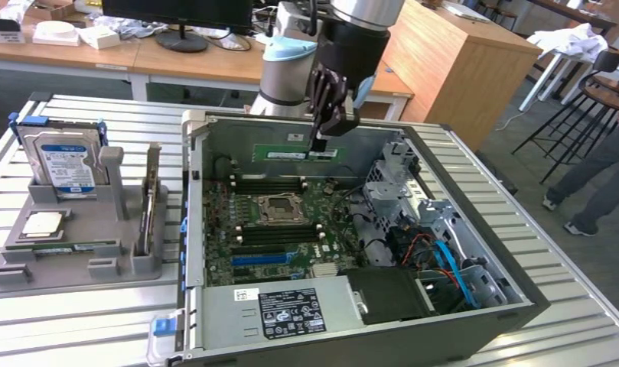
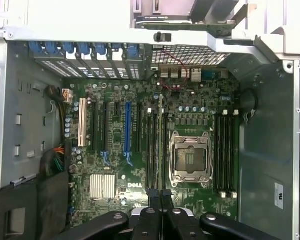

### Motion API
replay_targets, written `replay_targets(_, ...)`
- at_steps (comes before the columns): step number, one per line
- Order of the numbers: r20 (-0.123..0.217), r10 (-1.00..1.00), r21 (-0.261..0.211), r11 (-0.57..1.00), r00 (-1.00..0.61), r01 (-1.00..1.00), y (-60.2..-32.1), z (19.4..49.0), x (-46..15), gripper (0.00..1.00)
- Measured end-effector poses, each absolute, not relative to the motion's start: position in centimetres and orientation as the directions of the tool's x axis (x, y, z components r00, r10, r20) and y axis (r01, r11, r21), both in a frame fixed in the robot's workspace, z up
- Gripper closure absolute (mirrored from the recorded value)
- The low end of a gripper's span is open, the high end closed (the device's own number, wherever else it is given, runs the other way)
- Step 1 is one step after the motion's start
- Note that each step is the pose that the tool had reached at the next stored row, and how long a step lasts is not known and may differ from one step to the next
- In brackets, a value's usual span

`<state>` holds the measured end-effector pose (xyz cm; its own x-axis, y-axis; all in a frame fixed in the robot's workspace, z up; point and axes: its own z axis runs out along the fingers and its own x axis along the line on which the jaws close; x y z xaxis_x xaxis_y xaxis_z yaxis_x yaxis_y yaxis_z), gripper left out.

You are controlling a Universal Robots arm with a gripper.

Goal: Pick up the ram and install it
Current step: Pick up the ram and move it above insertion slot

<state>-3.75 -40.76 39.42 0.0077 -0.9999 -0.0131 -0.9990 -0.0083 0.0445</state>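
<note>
A slatted metal surface [image 1: 85, 321] carries an open computer case [image 1: 513, 298], lying on its side so the green motherboard [image 1: 288, 252] faces up. On the exterior view's left, just beside the case, a grey parts tray [image 1: 74, 271] holds a hard drive [image 1: 66, 164] standing upright and an expansion card [image 1: 149, 200] on edge.

The robot arm [image 1: 288, 69] reaches down over the far side of the case. On the board, the square CPU socket [image 1: 279, 205] sits between two banks of long black memory slots [image 1: 273, 185].

The jaws are closed almost fully and pinch the ram [image 1: 287, 154] by its upper edge, near one end. The ram hangs in the air above the board, apart from it and not seated in any slot.

In the exterior view its long axis runs level, from that view's left to its right, the same way the memory slots run.

In the wrist view the ram [image 2: 161, 145] shows edge-on as a thin line running out from between the black fingertips [image 2: 152, 197]. That line lies parallel to the memory slots [image 2: 152, 150] and appears to fall over the bank between the socket [image 2: 190, 160] and the blue card slot [image 2: 127, 130]. The slots lie straight below the jaws, judging by this.
</note>
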Motion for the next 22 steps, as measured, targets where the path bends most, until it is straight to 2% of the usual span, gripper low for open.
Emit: replay_targets(22, -0.013, -1.0, 0.044, -0.008, 0.008, -0.999, -40.8, 37.3, -3.8, 0.88)
